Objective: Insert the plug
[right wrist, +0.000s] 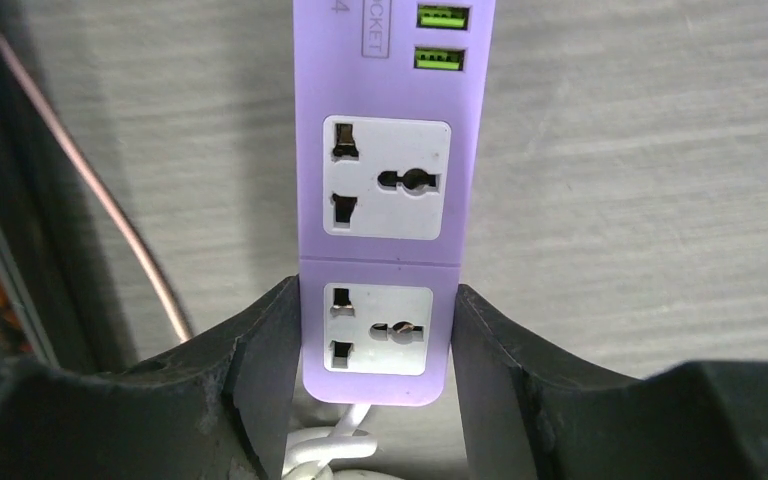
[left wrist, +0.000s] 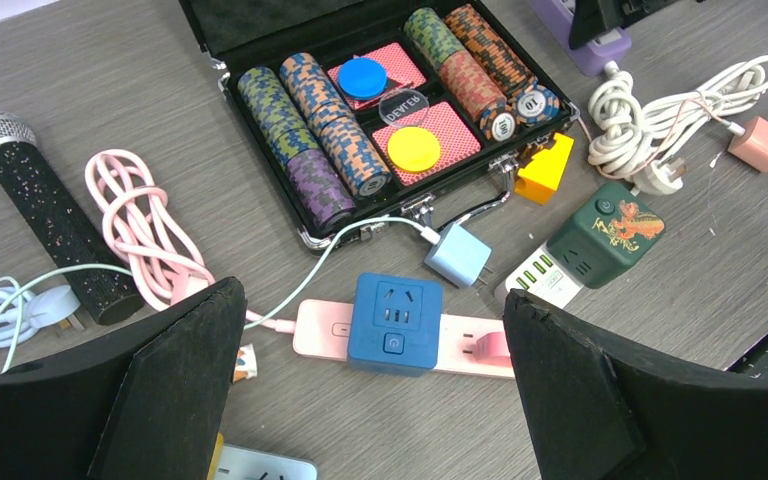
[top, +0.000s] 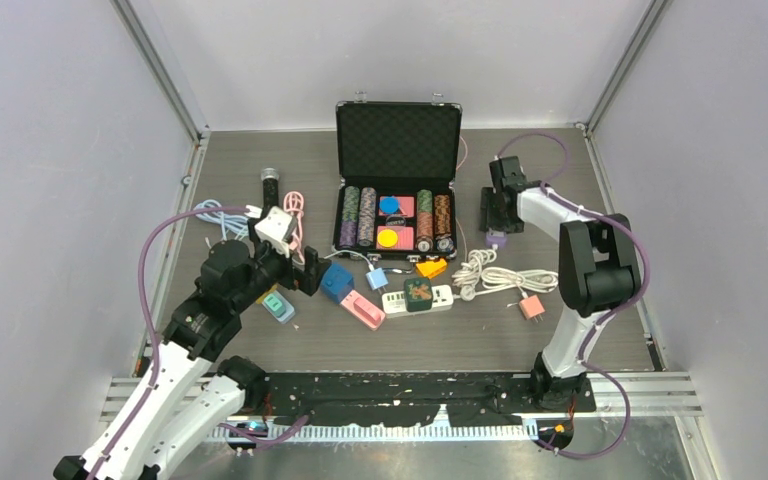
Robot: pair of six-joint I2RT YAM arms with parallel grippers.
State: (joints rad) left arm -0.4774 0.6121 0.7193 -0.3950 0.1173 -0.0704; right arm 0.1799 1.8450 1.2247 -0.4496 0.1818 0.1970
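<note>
My right gripper (right wrist: 378, 330) is shut on the near end of a purple power strip (right wrist: 390, 150), its fingers pressed against both long sides. The strip lies flat at the back right (top: 497, 238) and its sockets show empty. A white cord curls under its near end. My left gripper (left wrist: 372, 295) hangs open over a pink power strip (left wrist: 325, 328) that carries a blue cube socket (left wrist: 393, 322) and a small pink plug (left wrist: 485, 348). Loose plugs lie about: a light blue charger (left wrist: 457, 255), a salmon charger (left wrist: 760, 143) and a white cable's plug (left wrist: 663, 176).
An open poker chip case (top: 397, 190) stands at the back centre. A microphone (top: 271, 188), a pink cable (top: 295, 215) and a light blue cable (top: 215, 215) lie at the left. A white strip with a green cube (top: 418, 296), a yellow adapter (top: 431, 267) and a coiled white cable (top: 490, 275) fill the middle.
</note>
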